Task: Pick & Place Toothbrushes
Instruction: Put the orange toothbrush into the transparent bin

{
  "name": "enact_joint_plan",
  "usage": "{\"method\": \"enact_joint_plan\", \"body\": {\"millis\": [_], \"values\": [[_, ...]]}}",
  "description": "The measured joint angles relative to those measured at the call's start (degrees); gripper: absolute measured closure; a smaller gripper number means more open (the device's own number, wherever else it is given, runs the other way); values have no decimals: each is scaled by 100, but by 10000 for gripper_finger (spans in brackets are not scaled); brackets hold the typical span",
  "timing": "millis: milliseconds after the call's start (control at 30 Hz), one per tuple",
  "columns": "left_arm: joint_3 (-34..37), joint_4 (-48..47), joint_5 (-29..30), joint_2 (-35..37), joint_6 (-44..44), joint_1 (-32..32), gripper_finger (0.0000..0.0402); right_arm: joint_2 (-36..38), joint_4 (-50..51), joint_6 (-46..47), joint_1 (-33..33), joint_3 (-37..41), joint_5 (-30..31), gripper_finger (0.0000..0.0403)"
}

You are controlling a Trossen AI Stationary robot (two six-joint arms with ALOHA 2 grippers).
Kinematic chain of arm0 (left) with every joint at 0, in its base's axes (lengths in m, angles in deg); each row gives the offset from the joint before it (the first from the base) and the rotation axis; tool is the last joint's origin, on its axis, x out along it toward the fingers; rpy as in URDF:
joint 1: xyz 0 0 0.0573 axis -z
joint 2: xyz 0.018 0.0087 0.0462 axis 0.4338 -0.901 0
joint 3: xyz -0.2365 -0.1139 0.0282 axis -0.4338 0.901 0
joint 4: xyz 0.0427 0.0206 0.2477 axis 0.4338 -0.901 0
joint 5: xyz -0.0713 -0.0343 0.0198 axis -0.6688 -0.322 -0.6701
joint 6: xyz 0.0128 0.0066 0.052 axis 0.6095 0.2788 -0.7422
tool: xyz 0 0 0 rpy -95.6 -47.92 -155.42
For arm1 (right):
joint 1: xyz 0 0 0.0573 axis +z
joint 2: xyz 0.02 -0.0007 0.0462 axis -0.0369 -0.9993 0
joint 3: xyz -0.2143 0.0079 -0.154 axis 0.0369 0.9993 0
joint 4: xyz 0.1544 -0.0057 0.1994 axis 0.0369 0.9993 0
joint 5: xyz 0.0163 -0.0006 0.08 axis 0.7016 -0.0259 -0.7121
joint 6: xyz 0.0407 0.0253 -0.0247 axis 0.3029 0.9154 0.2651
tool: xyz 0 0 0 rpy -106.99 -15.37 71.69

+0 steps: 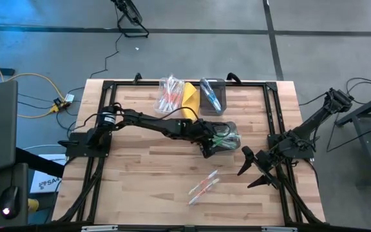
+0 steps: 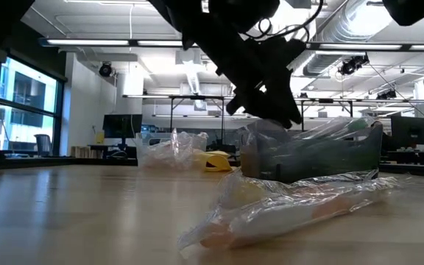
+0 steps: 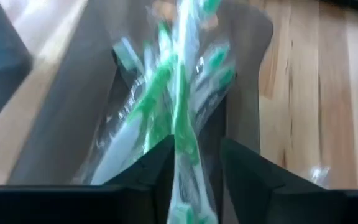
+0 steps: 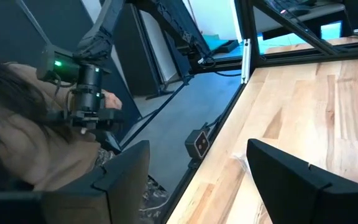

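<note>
A grey bin (image 1: 225,137) at the table's middle holds green-and-white toothbrushes in clear wrap (image 3: 160,81). My left gripper (image 1: 209,147) hangs over the bin's near end, pointing slantwise down into it. Its fingers stand apart, with one wrapped green toothbrush (image 3: 185,137) between them. Two or three wrapped red-and-white toothbrushes (image 1: 203,187) lie flat on the table nearer the front edge. My right gripper (image 1: 253,171) waits open by the table's right edge, nothing between its fingers (image 4: 197,168). My left gripper's fingers (image 3: 157,165) stand on either side of the wrapped green toothbrush's near end (image 3: 188,162), coming slantwise from above and lying along it. I cannot tell whether they touch it. Its far end lies in the bin among the others.
At the far edge stand a second grey bin with blue toothbrushes (image 1: 211,95), a yellow folded thing (image 1: 190,98) and a clear holder with red toothbrushes (image 1: 169,93). A black frame (image 1: 272,109) runs around the table. A person sits beyond the front edge.
</note>
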Motion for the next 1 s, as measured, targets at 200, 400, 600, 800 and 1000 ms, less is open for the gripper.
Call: {"method": "enact_joint_plan", "body": {"millis": [200, 400, 600, 800, 1000], "values": [[-2, -185, -82, 243, 83, -33, 258, 0, 0, 27, -4, 0, 161, 141], [-9, -730, 428, 646, -565, 379, 327, -43, -5, 74, -24, 0, 835, 141], [-12, -1626, 1134, 1035, -688, 925, 395, -276, 3, 325, -108, 0, 1701, 141], [-9, -2126, 1435, 1110, -532, 1496, 399, -802, -437, -279, -177, 0, 1904, 141], [-2, -2746, 2104, 1191, -135, 1943, 401, -1701, -505, -913, -268, -459, 2061, 141]]}}
